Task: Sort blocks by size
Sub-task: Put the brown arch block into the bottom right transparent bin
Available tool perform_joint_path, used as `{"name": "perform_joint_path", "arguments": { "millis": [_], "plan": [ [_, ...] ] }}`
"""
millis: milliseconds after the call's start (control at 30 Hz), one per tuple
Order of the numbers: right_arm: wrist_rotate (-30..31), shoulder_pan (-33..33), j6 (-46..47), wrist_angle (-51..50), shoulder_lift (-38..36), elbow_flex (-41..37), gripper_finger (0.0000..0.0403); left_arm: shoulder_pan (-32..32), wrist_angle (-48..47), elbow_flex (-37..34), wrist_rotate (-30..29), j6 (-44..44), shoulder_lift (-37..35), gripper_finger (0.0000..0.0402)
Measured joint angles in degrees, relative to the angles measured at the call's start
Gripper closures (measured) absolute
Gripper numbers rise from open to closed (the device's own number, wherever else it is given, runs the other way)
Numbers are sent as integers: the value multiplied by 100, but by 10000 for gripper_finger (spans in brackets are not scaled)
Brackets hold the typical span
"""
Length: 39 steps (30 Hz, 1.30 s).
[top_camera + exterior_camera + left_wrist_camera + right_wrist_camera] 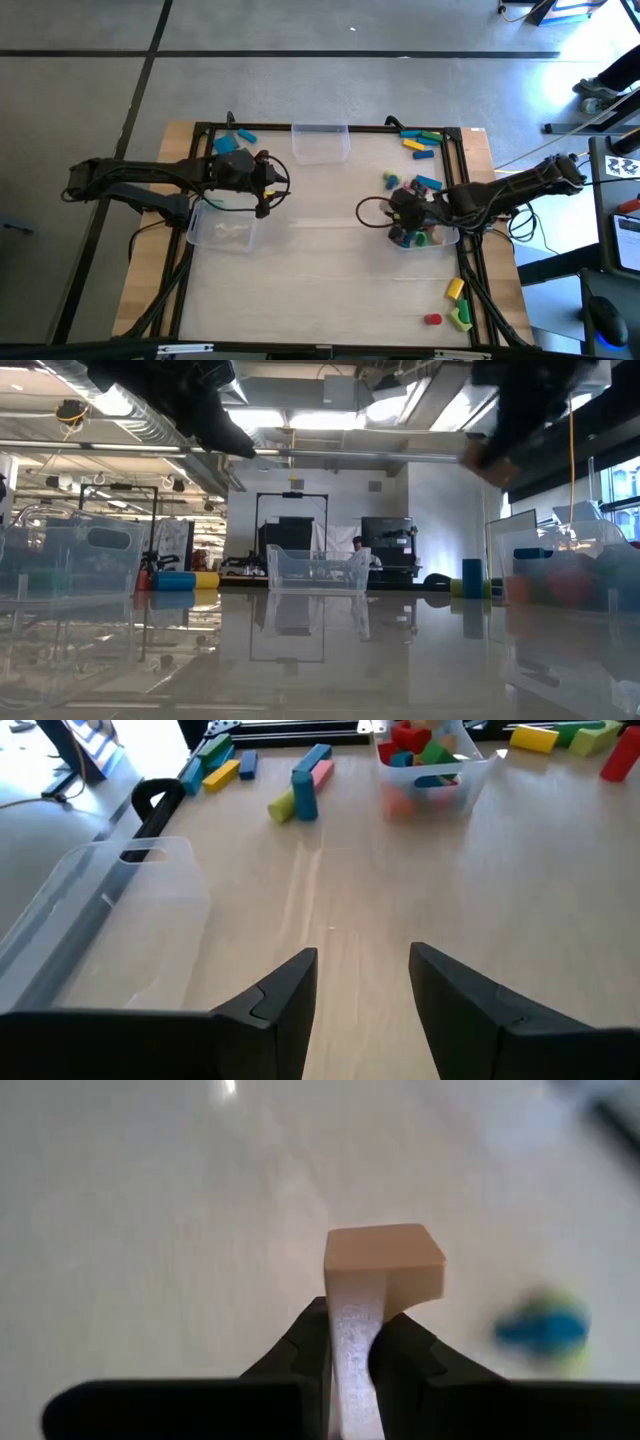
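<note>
Right gripper has its fingers pinching a tan bar, long axis pointing straight away from the wrist; left gripper fingers spread over the bench.

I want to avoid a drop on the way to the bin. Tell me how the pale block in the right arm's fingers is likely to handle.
The pale block looks rigid and flat-sided, so it probably won't roll once set down. The right gripper pinches only its lower end, so it might pivot or slip if swung fast. It appears small and is likely light.
</note>
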Motion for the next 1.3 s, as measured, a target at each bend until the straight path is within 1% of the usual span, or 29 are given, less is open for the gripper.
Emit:
{"name": "perform_joint_path", "arguments": {
  "millis": [133, 267, 333, 400, 567, 833, 900, 1000, 1200, 1300],
  "plan": [
    [-901, 0, 1028, -964, -88, 0, 355, -8, 6, 0, 1, 0, 0, 247],
    [-1537, 2, 2000, -1985, -106, -21, 355, -8, 8, 0, 1, -2, 0, 247],
    [-1799, 2, 2293, -2257, -95, -164, 355, -8, 8, 0, -1, -63, 2, 247],
    [-1955, 2, 2425, -2258, -82, -358, 355, -8, 17, 0, -1, -76, 2, 247],
    [-2001, 2, 2416, -2056, -84, -610, 355, -8, 156, 0, -1, -109, 2, 247],
    [-1987, -2, 2403, -1974, -86, -621, 353, -8, 133, 0, 1, 4, 2, 247],
    [-1957, -2, 2449, -1941, -86, -621, 347, -8, 132, 0, 1, -8, 2, 247],
    [-2043, -3, 2711, -1948, -86, -621, 314, -8, 136, 0, 1, -7, 2, 247],
    [-2537, -13, 2858, -2026, -86, -590, 209, -8, 137, 0, 1, -7, 2, 247],
    [-2576, -69, 2863, -2121, -86, -349, 172, -8, 131, 0, 1, -7, 2, 247]
  ]
}}
